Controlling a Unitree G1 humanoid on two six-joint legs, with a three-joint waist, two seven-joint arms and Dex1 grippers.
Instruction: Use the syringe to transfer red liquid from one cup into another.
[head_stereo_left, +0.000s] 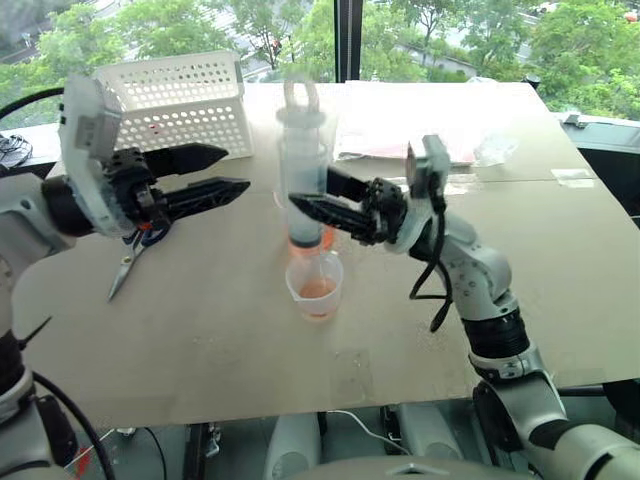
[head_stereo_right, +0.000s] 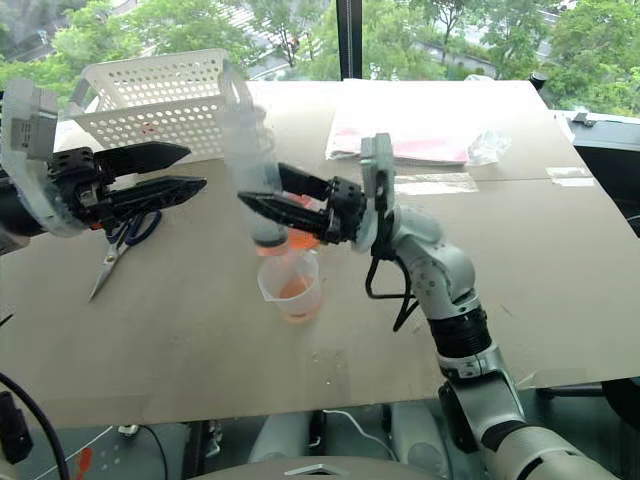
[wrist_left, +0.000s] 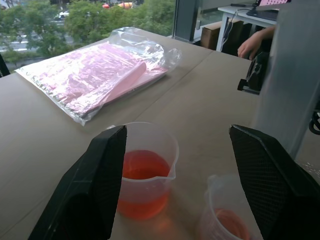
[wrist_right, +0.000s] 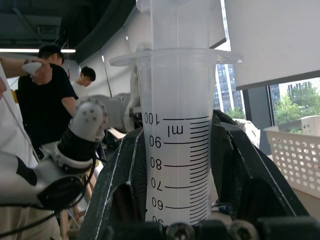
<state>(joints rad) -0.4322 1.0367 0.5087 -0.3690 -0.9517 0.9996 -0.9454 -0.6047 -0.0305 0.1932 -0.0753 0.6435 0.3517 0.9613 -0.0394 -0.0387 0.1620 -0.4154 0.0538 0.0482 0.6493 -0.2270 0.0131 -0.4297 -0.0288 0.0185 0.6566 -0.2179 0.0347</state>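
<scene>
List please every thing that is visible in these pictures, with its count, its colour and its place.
syringe: one, clear, upright above the small cup, held by the right gripper
small cup: one, clear, a little red liquid inside, near the table's front middle
beaker: one, clear with spout, red liquid inside, behind the syringe
basket: one, white, perforated, back left of the table
scissors: one pair, blue handles, left on the table
plastic bag: one, clear with pink sheets, at the back
table: one, beige
people: two at least, dark and white shirts, in the room behind
left gripper: black, open, holds nothing
right gripper: black, shut on the syringe
</scene>
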